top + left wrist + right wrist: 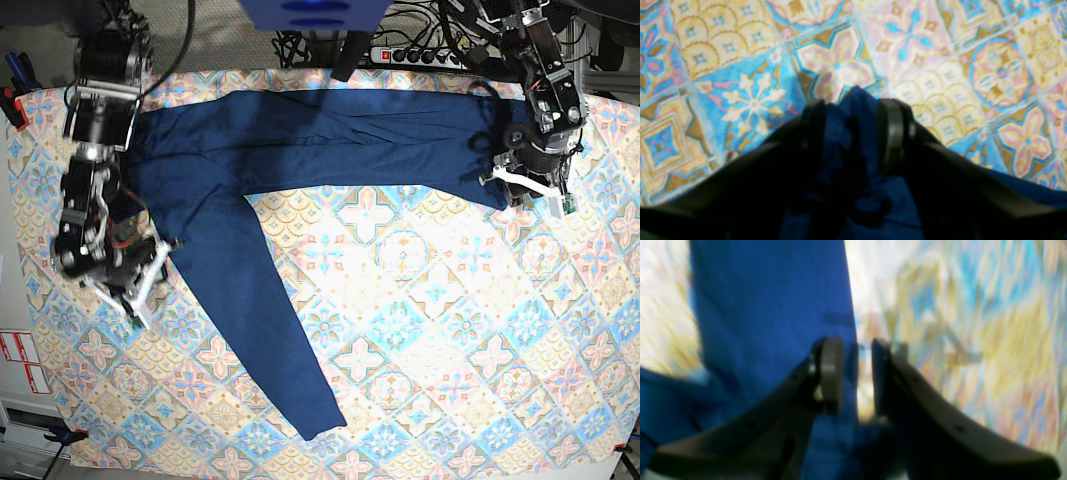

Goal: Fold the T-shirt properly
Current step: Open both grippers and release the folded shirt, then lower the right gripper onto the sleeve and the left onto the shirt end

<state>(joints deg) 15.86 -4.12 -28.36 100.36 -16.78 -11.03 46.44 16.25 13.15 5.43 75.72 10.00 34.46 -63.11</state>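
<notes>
The T-shirt point(300, 140) is dark navy and lies spread along the far side of the table, with one long sleeve point(270, 330) running down toward the near edge. My left gripper point(515, 185) sits at the garment's right end. In the left wrist view its jaws point(851, 110) stand apart, with bunched T-shirt fabric point(846, 140) lying between the fingers. My right gripper point(160, 262) is at the T-shirt's left edge. Its jaws point(857, 350) are open, straddling the blue fabric's point(773, 306) edge, and that view is motion-blurred.
A pastel tile-patterned tablecloth point(420, 300) covers the whole table. Cables and a power strip point(420, 50) lie beyond the far edge. Clamps sit at the table's left edge point(12, 100).
</notes>
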